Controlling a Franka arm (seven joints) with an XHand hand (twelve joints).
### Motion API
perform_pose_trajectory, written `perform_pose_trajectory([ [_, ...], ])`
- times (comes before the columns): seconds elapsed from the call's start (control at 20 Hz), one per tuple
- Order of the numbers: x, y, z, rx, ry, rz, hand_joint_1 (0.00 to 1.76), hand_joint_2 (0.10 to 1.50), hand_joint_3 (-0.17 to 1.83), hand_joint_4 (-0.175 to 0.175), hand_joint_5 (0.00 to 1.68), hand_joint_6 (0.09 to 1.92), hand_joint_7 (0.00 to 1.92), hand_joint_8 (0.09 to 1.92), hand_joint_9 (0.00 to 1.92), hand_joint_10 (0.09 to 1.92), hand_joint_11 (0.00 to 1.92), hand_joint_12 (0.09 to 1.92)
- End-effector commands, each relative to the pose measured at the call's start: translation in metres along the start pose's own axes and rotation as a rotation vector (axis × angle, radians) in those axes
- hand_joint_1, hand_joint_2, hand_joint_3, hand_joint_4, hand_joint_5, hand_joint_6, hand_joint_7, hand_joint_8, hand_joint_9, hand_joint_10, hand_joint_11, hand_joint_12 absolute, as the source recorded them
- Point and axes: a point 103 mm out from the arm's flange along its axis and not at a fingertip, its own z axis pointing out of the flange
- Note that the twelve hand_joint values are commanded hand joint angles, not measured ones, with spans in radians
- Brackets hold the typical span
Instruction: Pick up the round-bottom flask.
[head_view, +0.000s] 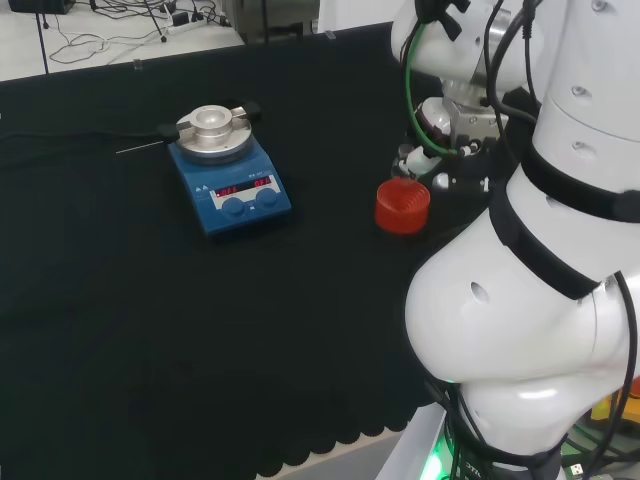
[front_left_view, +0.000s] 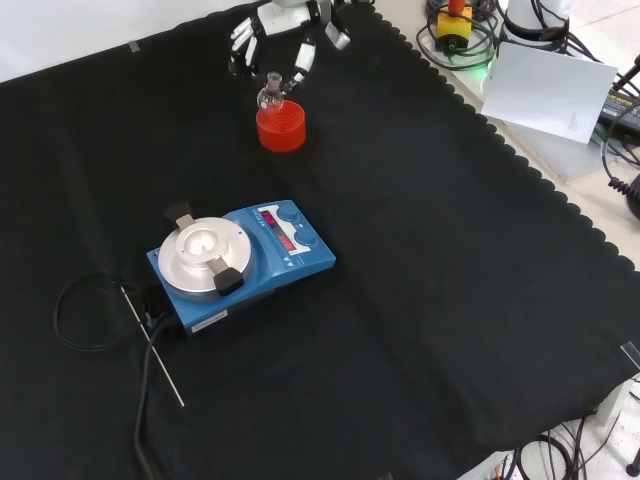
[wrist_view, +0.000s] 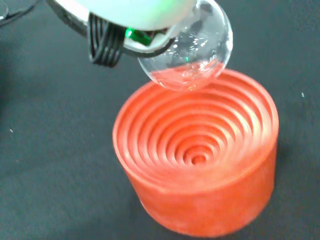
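The round-bottom flask (wrist_view: 192, 55) is clear glass. Its bulb hangs tilted just above the rim of the red ribbed stand (wrist_view: 200, 155), clear of the stand's hollow. In the front view the flask (front_left_view: 270, 95) sits right over the stand (front_left_view: 281, 128) at the far edge of the cloth. The hand (front_left_view: 290, 35) reaches down from the top there, its fingers (front_left_view: 300, 62) curled around the flask's neck. In the head view the stand (head_view: 402, 205) lies beside the arm's links, with the hand (head_view: 425, 160) partly hidden behind them.
A blue hotplate stirrer (front_left_view: 240, 260) with a round metal top stands mid-cloth, also seen in the head view (head_view: 230, 185). A black cable and a thin metal rod (front_left_view: 155, 345) lie beside it. A white sheet (front_left_view: 550, 90) lies beyond the scalloped cloth edge.
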Motion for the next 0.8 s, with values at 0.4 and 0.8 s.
perform_pose_trajectory([
  [0.4,0.068,0.019,-0.067,0.088,-0.06,-0.07,1.12,0.65,0.82,0.021,1.12,1.02,0.47,0.68,0.69,0.57,0.42,1.32],
  [0.8,0.103,0.048,-0.077,0.103,-0.064,-0.116,1.12,0.65,0.83,0.022,1.12,1.02,0.46,0.68,0.68,0.57,0.42,1.32],
])
